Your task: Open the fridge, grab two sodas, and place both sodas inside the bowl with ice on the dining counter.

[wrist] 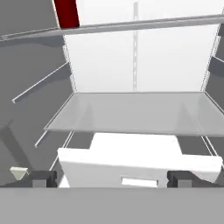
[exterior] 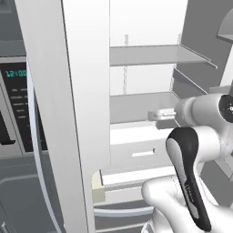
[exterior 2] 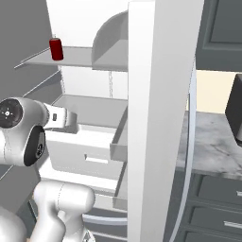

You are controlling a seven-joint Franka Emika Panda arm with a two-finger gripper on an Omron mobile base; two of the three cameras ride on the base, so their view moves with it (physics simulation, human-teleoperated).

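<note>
Inside the tall grey French-door fridge (exterior 2: pixel 160 118), whose doors stand open on a white shelved interior, one small red soda can with a pale top (exterior 2: pixel 56 48) stands upright at the far left end of the upper grey shelf (exterior 2: pixel 71 56). Lower and nearer, the white arm's two-finger gripper (wrist: pixel 111 178) reaches in at the level of the middle glass shelf (wrist: pixel 131 111), above a white drawer (wrist: pixel 131 164); its dark fingertips (wrist: pixel 43 178) sit wide apart with nothing between them, well below the can. Right of the open door, a light grey veined marble counter (exterior 2: pixel 212 142) shows over dark grey drawers (exterior 2: pixel 217 208).
</note>
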